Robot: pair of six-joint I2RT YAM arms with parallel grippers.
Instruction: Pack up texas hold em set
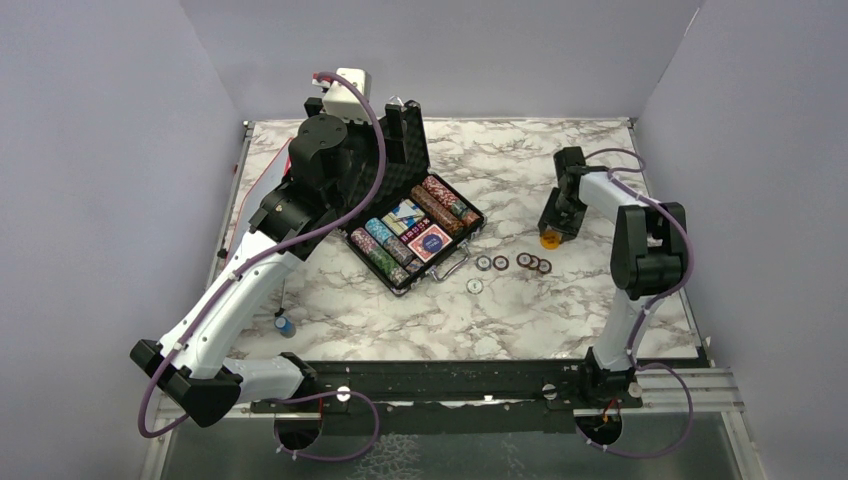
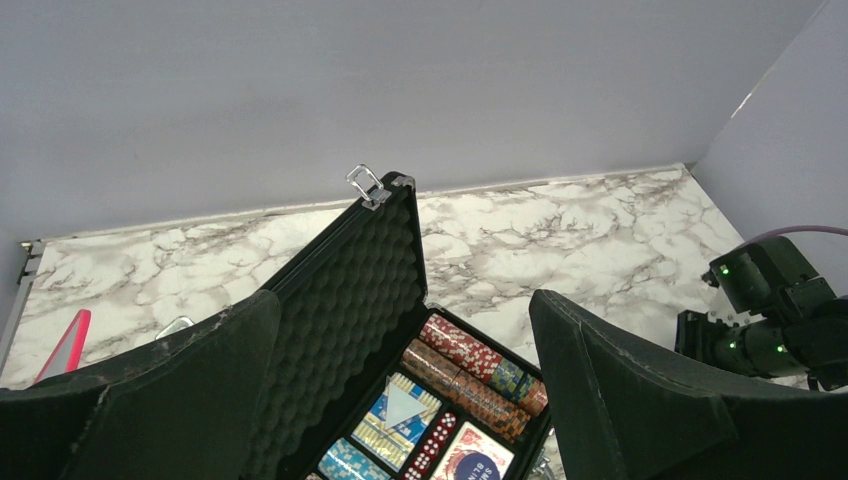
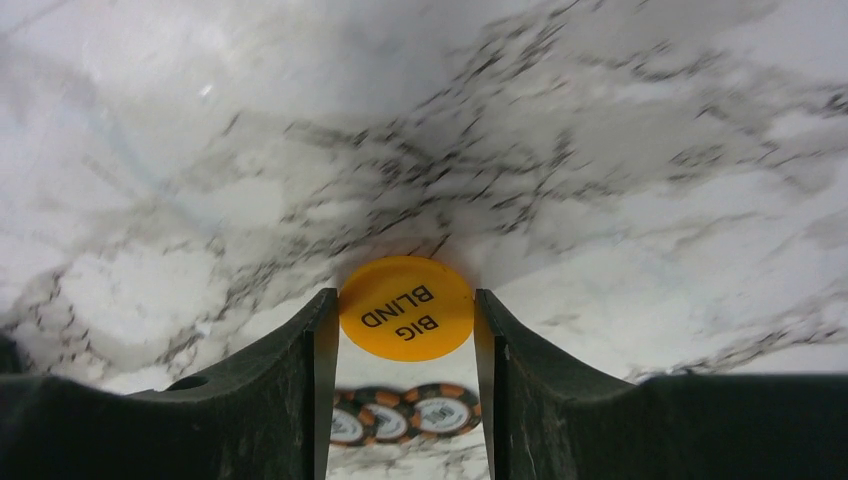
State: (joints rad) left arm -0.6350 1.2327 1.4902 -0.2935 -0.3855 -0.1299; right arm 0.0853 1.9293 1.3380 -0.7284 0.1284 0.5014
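Note:
The black silver-edged briefcase [image 1: 415, 235] lies open at mid-table with its foam lid [image 2: 350, 280] upright. It holds rows of poker chips [image 2: 470, 350], cards and red dice [image 2: 432, 445]. My left gripper [image 2: 400, 300] is open and empty, up above the lid. My right gripper [image 3: 405, 297] is shut on the orange "BIG BLIND" disc [image 3: 405, 308], to the right of the case in the top view [image 1: 549, 240]. Several loose chips [image 1: 524, 261] lie on the marble between the case and the right gripper, and show under the disc in the right wrist view [image 3: 400, 415].
A red-edged white board [image 1: 262, 195] leans at the far left behind my left arm. A small blue-tipped tool [image 1: 285, 325] lies near the front left. Grey walls close in the back and both sides.

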